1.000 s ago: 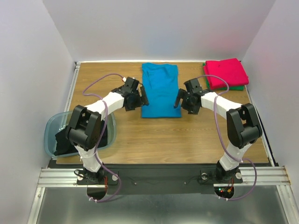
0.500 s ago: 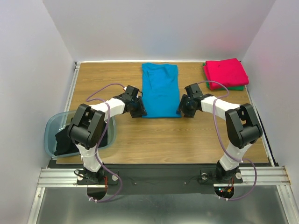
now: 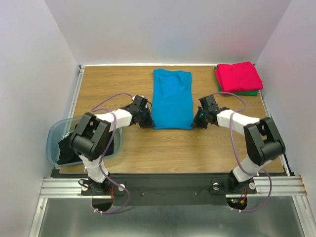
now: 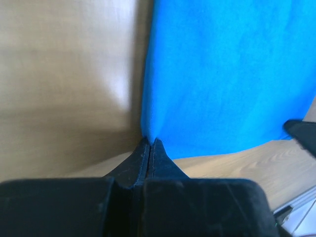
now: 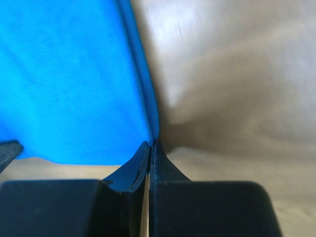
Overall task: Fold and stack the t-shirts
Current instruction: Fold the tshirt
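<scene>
Bright blue cloth t-shirt (image 3: 172, 98) lies flat mid-table, its long side running away from the arms. Left tool (image 4: 149, 144) is clenched on its near left corner and right tool (image 5: 149, 145) on its near right corner. Both bites are thin, right at the cloth edge. Risk: a corner slips out on the lift and the fold goes skewed. Red-pink folded t-shirt (image 3: 239, 76) sits on green t-shirt (image 3: 252, 92), far right of brown wooden table (image 3: 108, 84).
</scene>
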{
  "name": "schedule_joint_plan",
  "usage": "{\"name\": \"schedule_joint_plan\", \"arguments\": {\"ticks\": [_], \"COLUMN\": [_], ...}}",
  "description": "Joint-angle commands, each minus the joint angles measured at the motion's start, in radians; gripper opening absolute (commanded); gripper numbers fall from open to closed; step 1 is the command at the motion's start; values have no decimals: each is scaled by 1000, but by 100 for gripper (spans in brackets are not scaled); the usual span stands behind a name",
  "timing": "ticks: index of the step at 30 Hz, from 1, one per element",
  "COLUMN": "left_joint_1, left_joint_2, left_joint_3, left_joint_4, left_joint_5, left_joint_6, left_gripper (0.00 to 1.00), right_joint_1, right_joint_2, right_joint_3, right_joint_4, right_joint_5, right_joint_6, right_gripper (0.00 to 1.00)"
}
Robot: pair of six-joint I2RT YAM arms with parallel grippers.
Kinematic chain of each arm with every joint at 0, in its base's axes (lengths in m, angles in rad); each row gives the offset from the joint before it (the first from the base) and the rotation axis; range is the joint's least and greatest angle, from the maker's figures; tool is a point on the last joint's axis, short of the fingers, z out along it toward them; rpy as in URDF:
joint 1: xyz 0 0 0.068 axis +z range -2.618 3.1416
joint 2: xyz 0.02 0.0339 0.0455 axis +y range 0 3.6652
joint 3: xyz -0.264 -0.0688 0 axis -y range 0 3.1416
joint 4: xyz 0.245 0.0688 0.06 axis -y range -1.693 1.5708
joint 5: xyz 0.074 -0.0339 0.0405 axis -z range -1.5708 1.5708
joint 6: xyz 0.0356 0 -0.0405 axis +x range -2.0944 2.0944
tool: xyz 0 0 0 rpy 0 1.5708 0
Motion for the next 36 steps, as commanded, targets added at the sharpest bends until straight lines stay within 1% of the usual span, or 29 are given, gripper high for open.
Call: {"name": "schedule_joint_plan", "arguments": {"ticks": [1,2,3,4,5,6,7,8,9,12,14,18,19,20,22,23,24,27,29,33,35,36], "left_joint_1": [-77,-97,-144,-166,-192,-218,-267,-282,-299,-347,-350,-350,-348,-345,-324,-310,-274,-221,-178,-129,-98,-91], "left_joint_2": [-149,-180,-243,-277,-310,-380,-416,-450,-514,-620,-663,-654,-625,-607,-547,-529,-494,-438,-414,-355,-315,-302], "left_joint_3": [-101,-148,-188,-205,-221,-238,-261,-271,-281,-294,-275,-167,-141,-83,-29,12,31,89,136,212,245,259], "left_joint_4": [-40,-40,-51,-60,-70,-77,-93,-94,-100,-112,-127,-198,-233,-253,-302,-310,-307,-285,-287,-302,-292,-290], "left_joint_5": [-25,-28,-40,-45,-64,-74,-78,-75,-75,-95,-109,-189,-204,-236,-287,-295,-283,-240,-235,-235,-218,-180], "left_joint_6": [-21,-32,-54,-68,-85,-108,-142,-159,-177,-222,-219,-188,-171,-167,-161,-156,-145,-93,-56,-3,14,33], "left_gripper": [0,0,0,0,0,0,0,0,0,0,0,0,0,0,0,0,0,0,0,0,0,0], "right_joint_1": [1,-1,-1,-1,1,1,1,1,1,1,2,2,1,2,2,2,1,1,1,1,-1,-1], "right_joint_2": [-160,-250,-296,-345,-461,-514,-575,-670,-721,-838,-858,-811,-771,-752,-711,-670,-648,-556,-489,-406,-354,-338], "right_joint_3": [-113,-146,-213,-241,-265,-288,-310,-312,-307,-275,-240,-162,-111,-80,-1,24,47,139,197,273,299,311], "right_joint_4": [-18,-36,-49,-66,-111,-135,-162,-220,-248,-323,-336,-336,-336,-334,-334,-334,-331,-317,-316,-307,-287,-281], "right_joint_5": [-10,-4,-2,1,1,-7,-10,-19,-21,-25,-32,-1,42,62,175,207,259,321,347,384,399,406], "right_joint_6": [-23,-20,-15,-9,-1,8,10,14,13,11,2,-23,-36,-38,-36,-35,-38,-65,-81,-104,-115,-118], "right_gripper": [0,0,0,0,0,0,0,0,1,0,0,0,0,1,0,0,0,1,0,0,0,0]}}
